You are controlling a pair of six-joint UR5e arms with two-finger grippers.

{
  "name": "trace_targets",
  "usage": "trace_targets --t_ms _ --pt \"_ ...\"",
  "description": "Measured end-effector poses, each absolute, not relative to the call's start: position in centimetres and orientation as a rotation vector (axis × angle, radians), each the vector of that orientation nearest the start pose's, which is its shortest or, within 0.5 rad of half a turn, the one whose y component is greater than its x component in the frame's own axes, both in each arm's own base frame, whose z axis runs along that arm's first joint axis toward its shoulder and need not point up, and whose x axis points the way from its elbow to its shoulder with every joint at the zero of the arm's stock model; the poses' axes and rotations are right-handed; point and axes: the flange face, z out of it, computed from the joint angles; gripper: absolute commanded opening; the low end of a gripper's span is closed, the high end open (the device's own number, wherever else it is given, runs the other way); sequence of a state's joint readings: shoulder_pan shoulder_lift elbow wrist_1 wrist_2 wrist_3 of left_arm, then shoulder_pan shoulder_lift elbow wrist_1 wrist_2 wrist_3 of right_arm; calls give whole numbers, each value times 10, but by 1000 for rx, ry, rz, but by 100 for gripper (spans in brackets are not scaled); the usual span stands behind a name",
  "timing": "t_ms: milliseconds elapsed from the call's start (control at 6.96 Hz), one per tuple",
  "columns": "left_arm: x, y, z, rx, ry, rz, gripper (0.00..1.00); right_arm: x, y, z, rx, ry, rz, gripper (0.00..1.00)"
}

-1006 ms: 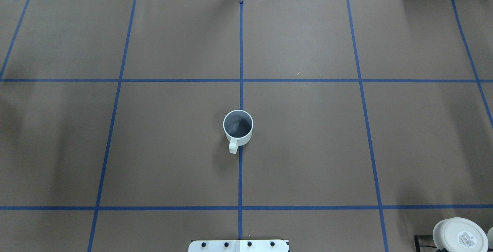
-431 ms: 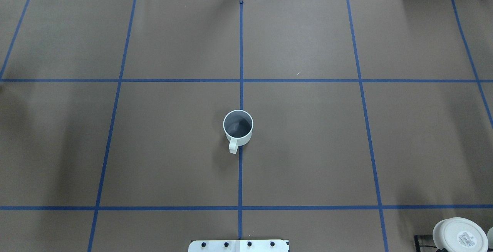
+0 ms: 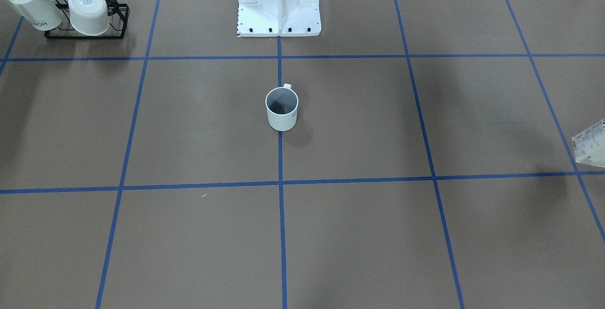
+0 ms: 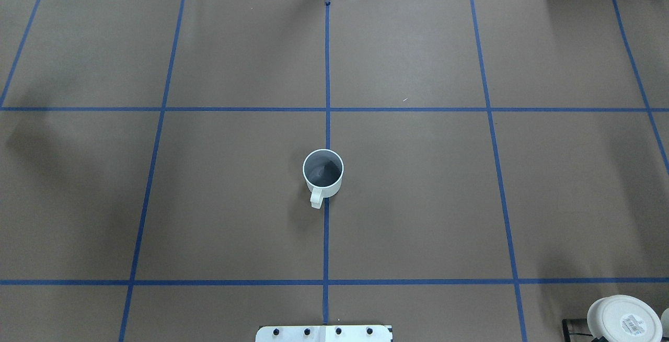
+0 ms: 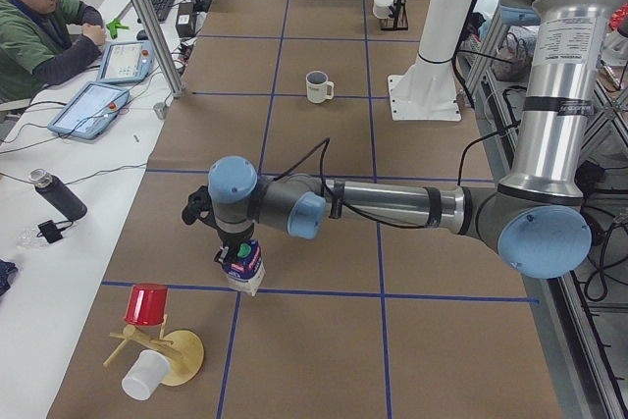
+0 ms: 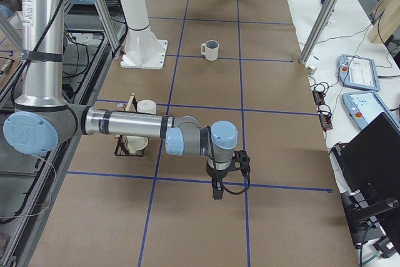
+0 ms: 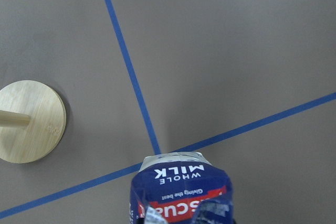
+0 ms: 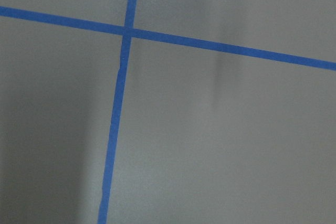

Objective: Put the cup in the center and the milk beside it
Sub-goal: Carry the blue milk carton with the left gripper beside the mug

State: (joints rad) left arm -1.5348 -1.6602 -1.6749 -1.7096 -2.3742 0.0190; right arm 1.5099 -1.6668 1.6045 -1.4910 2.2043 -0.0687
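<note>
The white cup [image 4: 323, 172] stands upright on the centre tape line, handle toward the robot; it also shows in the front view [image 3: 282, 109] and the left side view [image 5: 317, 86]. The milk [image 7: 181, 192], a navy-topped carton with "WHOLE MILK" text, hangs in my left gripper [image 5: 238, 254] just above the table at its far left end, over a tape crossing. One corner of the milk shows at the front view's right edge [image 3: 591, 149]. My right gripper [image 6: 217, 192] hangs over the table's right part, far from the cup; I cannot tell if it is open or shut.
A black rack with white cups [image 3: 71, 11] stands at the table's right near corner by the robot. A wooden cup stand [image 5: 162, 355] with a red cup [image 5: 147, 303] and a white cup is just beyond the milk. The robot base [image 3: 279, 6] is on the near side of the cup.
In the overhead view the shadow at the table's left has spread to the right. The cup has not moved.
</note>
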Motion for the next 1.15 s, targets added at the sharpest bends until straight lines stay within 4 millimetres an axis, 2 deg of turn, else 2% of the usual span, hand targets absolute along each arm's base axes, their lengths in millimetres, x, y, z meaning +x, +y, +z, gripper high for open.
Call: trace_targets --t_ms 144,288,431,719,1150 --pt "-27 -538 508 303 816 138 19 47 -455 689 19 -634 -130 100" --pt "1 -538 477 290 840 110 19 47 -455 689 19 -634 -129 100" --pt "39 -540 443 270 874 89 19 47 -455 689 18 -634 -128 100" --pt "127 -535 373 221 926 40 20 47 -454 689 17 -634 -126 100" --pt "266 -505 280 144 959 -40 20 47 -454 691 13 -634 -124 100"
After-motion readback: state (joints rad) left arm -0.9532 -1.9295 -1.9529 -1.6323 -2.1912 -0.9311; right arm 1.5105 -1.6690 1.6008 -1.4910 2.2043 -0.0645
